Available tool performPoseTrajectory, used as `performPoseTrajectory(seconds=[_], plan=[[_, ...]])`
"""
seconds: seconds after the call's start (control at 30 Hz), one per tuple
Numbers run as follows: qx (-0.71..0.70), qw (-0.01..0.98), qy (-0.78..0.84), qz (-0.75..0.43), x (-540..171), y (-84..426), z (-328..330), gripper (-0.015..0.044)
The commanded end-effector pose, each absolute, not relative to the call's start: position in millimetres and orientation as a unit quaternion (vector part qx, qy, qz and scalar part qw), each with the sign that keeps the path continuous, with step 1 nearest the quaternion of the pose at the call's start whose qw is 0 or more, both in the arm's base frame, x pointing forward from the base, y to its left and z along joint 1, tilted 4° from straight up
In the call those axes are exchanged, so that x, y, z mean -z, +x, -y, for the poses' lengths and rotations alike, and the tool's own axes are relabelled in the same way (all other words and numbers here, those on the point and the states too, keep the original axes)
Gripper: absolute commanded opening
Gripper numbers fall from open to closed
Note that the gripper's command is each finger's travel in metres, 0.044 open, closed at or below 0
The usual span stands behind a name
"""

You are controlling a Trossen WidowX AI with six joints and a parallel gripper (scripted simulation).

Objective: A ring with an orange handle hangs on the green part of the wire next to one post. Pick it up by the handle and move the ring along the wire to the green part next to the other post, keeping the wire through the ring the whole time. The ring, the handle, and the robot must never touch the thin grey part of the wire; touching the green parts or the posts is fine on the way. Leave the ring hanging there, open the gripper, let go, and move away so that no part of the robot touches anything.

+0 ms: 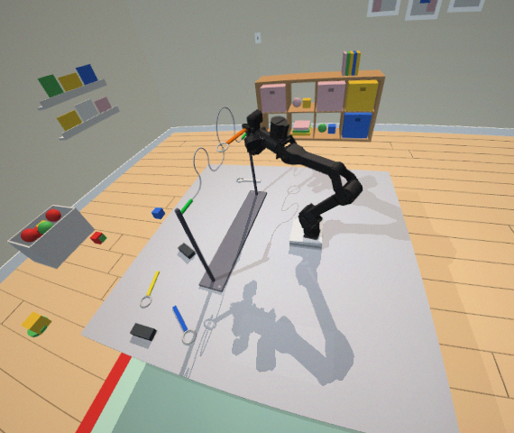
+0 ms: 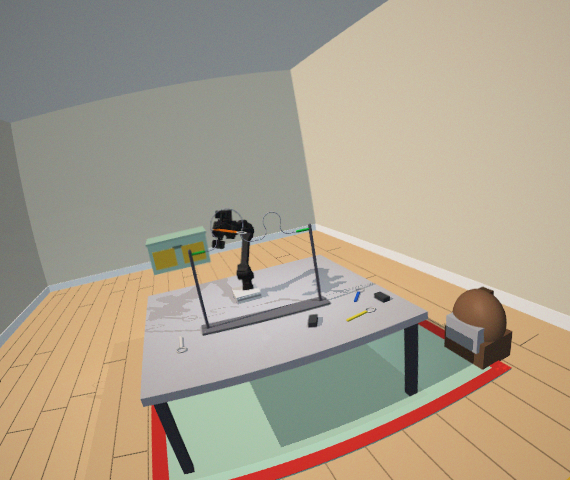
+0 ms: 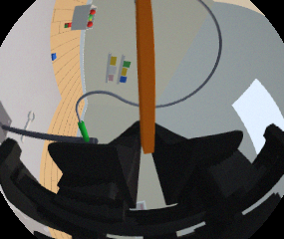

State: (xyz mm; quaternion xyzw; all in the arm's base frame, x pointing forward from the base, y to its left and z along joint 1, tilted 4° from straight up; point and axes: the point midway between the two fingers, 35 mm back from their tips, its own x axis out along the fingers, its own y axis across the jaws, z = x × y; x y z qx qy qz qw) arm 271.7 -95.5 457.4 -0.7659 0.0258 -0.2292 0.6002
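- Gripper: the orange handle is pinched between its fingers, near one end of the handle

- Ring: it is held in the air at the handle's free end, by the grey part of the wire, beside the tall loop and between the posts; whether the wire is threaded through it or touched by it cannot be told

- Far post, as placed in the top view: the wire's far green part is carried at its top, near the gripper

- Near post: the other green part is carried there, well apart from the ring

- Grey bar: both posts are borne upright by it on the table

- Loose tools, top view: a blue-handled one and a yellow-handled one are laid at the near left; a white one is laid beside the far post's foot
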Motion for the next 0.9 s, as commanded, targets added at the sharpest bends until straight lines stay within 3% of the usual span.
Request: performPoseTrajectory(seconds=[0.0, 0.87], plan=[[0.226, 0.629, -0.743, -0.034, -446, 271, 98, -0.015], [0.16, 0.823, -0.534, -0.104, -354, 278, 86, -0.015]])
